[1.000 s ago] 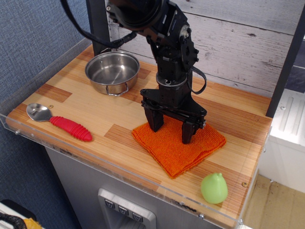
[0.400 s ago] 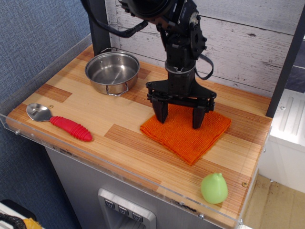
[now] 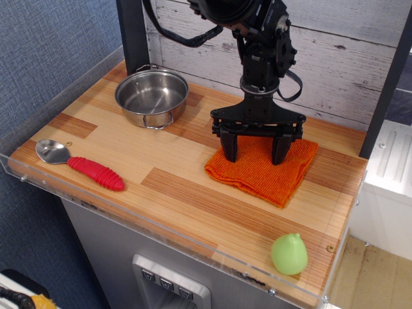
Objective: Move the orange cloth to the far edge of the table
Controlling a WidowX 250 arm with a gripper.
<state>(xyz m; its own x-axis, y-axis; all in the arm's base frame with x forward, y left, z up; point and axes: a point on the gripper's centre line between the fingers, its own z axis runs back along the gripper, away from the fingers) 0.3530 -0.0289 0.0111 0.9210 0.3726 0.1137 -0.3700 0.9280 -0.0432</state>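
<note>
**Orange cloth lies toward the back right of the surface, end effector planted on it**

The surface [image 3: 193, 193] is a wooden butcher-block top of light and reddish-brown planks with a clear acrylic rim along its near and left edges. Behind it runs a whitewashed plank wall, and a blue textured wall stands to the left.

The black robot arm comes down from the top of the view and ends in the end effector [image 3: 256, 153], which points straight down. Its two dark fingers [image 3: 230, 148] are spread wide apart, one near the left part of the orange cloth [image 3: 265, 170] and one near its right part, with both tips pressed onto the fabric. Nothing is pinched between them; the cloth lies flat under the tips rather than lifted.

The orange cloth sits on the right half of the surface, toward the back, its far corner close to the wall. It is folded and looks thick and nubbly.

The steel pot [image 3: 152, 96] stands at the back left, well apart from the cloth, upright and empty.

A spoon with a red ribbed handle [image 3: 82, 167] lies near the front left edge, bowl pointing left.

A small green pear-shaped object [image 3: 289, 253] rests at the front right corner, near the rim.
</note>
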